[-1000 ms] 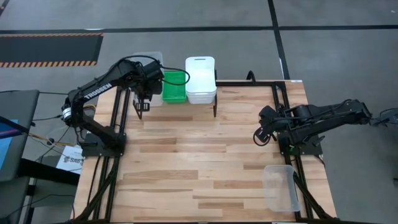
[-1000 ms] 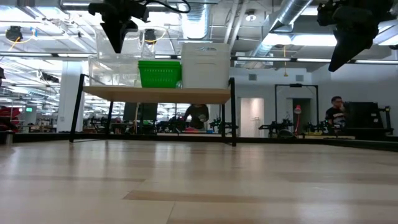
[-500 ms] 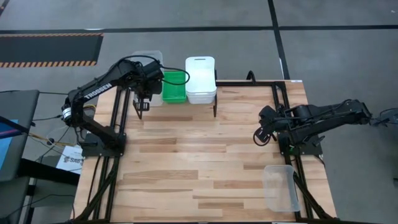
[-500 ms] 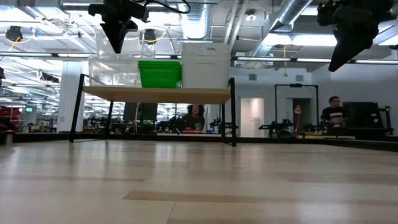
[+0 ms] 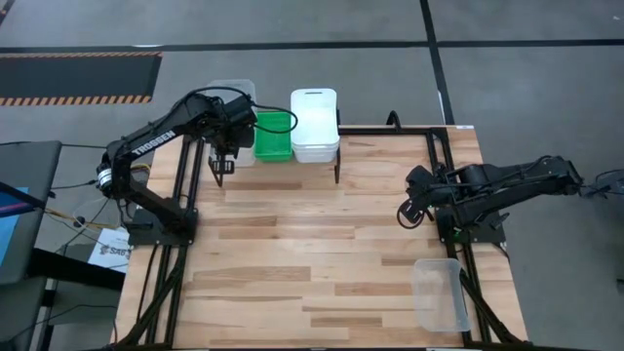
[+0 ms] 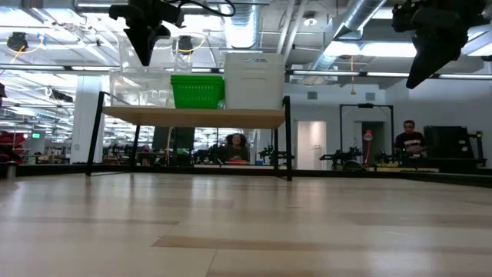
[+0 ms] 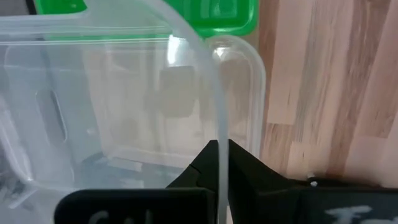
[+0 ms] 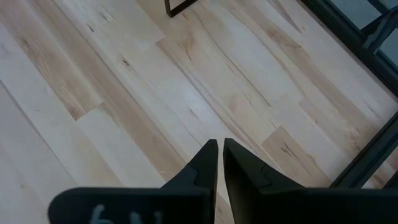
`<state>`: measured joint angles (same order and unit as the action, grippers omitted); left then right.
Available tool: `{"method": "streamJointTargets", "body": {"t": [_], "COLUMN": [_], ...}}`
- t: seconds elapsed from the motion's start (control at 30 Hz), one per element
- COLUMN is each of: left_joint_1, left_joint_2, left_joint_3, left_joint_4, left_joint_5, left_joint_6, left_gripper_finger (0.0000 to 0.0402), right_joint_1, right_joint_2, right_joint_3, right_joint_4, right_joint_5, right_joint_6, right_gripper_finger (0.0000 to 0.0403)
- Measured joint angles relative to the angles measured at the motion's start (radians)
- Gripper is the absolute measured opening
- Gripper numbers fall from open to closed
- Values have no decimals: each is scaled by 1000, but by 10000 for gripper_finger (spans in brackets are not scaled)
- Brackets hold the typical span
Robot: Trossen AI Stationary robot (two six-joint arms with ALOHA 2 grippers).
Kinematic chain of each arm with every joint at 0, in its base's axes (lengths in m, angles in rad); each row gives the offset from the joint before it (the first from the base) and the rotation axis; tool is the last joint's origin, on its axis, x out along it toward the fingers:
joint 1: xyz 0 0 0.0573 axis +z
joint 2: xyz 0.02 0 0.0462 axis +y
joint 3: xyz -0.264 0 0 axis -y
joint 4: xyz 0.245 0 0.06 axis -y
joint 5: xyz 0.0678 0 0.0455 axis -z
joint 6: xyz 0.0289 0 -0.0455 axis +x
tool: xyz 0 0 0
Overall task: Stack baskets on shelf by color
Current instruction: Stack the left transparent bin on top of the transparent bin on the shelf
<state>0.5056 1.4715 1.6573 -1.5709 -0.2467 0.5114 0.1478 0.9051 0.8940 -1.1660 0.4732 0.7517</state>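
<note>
The left gripper [image 5: 226, 135] is clamped on the rim of a clear basket [image 7: 124, 118] held over the left end of the shelf [image 6: 196, 117], above another clear basket [image 6: 138, 88] resting on the board; the step in hand appears to be nesting the held basket into the clear stack. On the shelf, a green stack [image 5: 273, 136] stands in the middle and a white stack [image 5: 314, 125] at the right end, each just beside its neighbour. The next move calls for lowering the held basket squarely into the one beneath, then parting the fingers. 1 clear basket [image 5: 439, 292] lies on the table near its front right corner, well apart from the shelf, and remains to be fetched. The right gripper [image 5: 408, 213] hangs above bare planks at the right side, its fingers nearly together and holding nothing. The surface is a light-wood plank tabletop [image 5: 312, 244] on a black frame. Beyond the table, the low view shows a large hall with ceiling ducts and 2 people [image 6: 407, 138] at distant workstations.
</note>
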Motion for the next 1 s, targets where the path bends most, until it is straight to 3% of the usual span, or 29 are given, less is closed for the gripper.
{"method": "streamJointTargets", "body": {"t": [1.0], "left_joint_1": [-9], "left_joint_2": [-49], "left_joint_3": [86], "left_joint_4": [1], "left_joint_5": [23], "left_joint_6": [-99], "left_gripper_finger": [0], "right_joint_1": [0], "right_joint_2": [0], "right_joint_3": [0], "right_joint_4": [0], "right_joint_5": [0], "right_joint_6": [0], "right_gripper_finger": [52]}}
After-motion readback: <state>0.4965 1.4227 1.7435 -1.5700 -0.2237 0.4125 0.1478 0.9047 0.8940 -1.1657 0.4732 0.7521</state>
